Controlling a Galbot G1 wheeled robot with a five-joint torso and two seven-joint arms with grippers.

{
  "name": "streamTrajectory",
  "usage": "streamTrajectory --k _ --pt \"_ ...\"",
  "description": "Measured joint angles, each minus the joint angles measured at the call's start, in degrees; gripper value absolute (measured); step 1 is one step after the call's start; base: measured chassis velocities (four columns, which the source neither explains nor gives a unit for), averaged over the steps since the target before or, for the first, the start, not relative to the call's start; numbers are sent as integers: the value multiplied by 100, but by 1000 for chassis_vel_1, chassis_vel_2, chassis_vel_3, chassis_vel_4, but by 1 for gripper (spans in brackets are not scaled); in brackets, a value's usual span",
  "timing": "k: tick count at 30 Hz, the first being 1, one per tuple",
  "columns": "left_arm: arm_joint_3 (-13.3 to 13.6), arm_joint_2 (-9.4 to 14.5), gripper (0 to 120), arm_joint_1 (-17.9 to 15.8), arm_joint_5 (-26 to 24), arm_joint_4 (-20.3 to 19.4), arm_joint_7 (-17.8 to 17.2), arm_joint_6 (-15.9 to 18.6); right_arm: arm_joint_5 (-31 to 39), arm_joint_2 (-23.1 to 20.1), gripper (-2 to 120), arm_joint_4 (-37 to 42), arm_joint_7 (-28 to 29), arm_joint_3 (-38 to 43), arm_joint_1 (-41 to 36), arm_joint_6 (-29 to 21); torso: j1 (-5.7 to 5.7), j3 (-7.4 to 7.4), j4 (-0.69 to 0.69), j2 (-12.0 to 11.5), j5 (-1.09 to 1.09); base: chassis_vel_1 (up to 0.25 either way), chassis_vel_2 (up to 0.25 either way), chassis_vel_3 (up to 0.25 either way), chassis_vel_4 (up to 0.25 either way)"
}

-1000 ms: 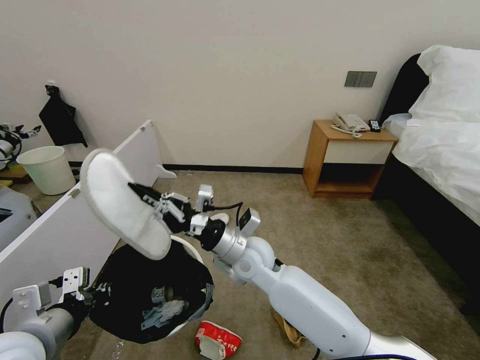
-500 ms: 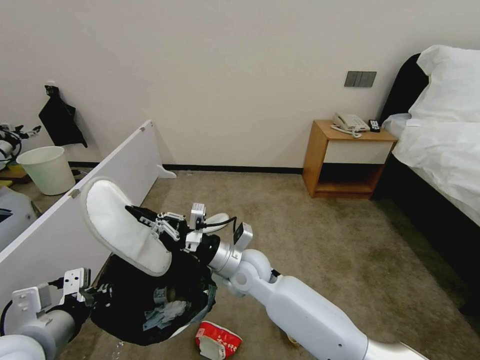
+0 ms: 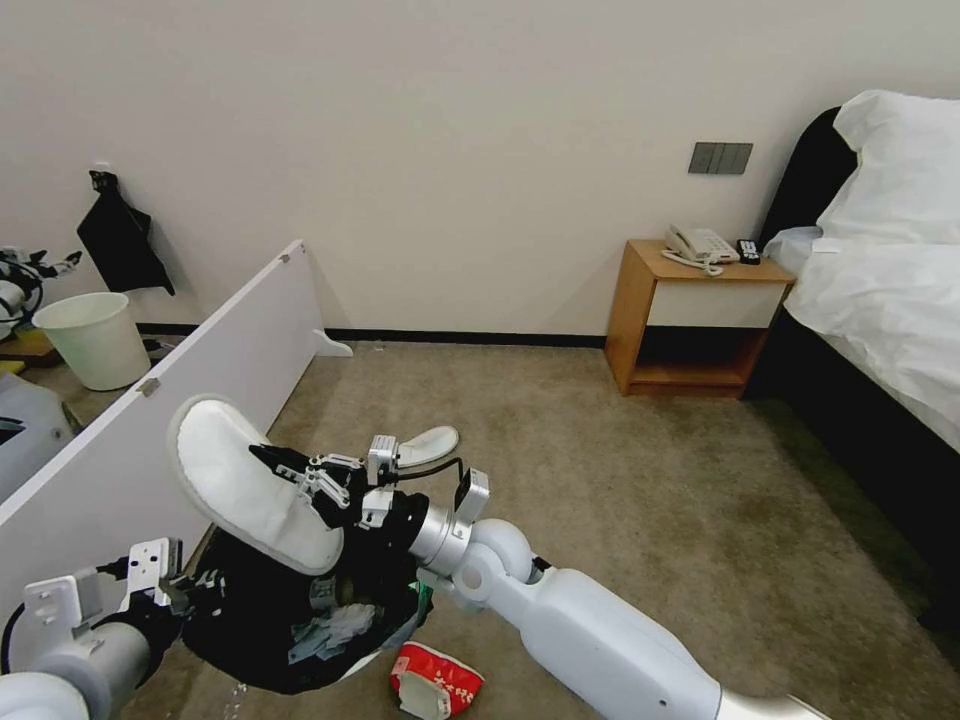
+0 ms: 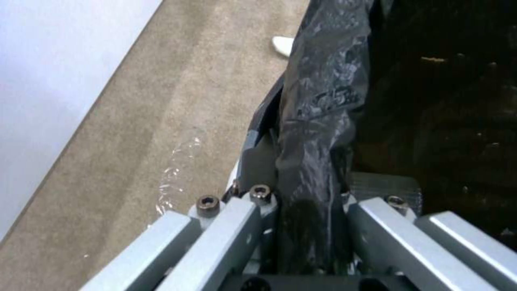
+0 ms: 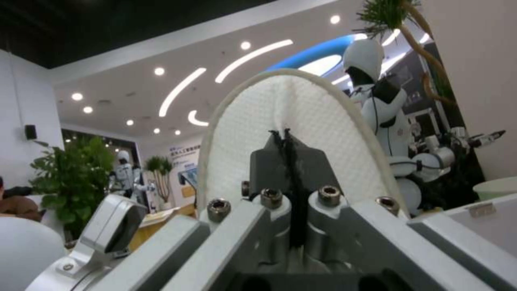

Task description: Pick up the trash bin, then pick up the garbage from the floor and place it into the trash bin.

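Over beige carpet (image 3: pixel 620 470), lower left: right gripper (image 3: pixel 283 467) pinching white slipper (image 3: pixel 245 480) above trash bin (image 3: pixel 290 610), left gripper (image 4: pixel 304 210) seemingly clamping its bag-lined rim.

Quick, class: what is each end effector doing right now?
Left end effector: shut on the bin, at its bag-lined rim.
Right end effector: shut on a slipper, above the bin.

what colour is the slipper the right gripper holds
White, with a waffle-textured upper; the slipper shows best in the right wrist view.
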Motion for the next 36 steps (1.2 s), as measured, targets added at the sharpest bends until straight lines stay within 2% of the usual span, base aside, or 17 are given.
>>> streamTrajectory --k 29,31,32,34,35,36 --pt "-34 50 3 11 -100 10 18 1 -137 34 1 -185 87 -116 -98 41 0 0 0 0 0 0 0 0 0" --pt "-42 66 3 6 -122 10 18 1 -160 34 12 -210 102 -109 -119 44 0 0 0 0 0 0 0 0 0" --pt "-42 66 3 6 -122 10 18 1 -160 34 12 -210 102 -109 -119 44 0 0 0 0 0 0 0 0 0" --pt "-55 73 3 2 -139 10 17 1 -165 33 23 -220 107 -108 -134 45 0 0 0 0 0 0 0 0 0" --pt "-55 73 3 2 -139 10 17 1 -165 33 23 -220 107 -108 -134 45 0 0 0 0 0 0 0 0 0" --pt "-57 75 3 2 -143 10 17 1 -165 33 29 -224 107 -108 -137 45 0 0 0 0 0 0 0 0 0"
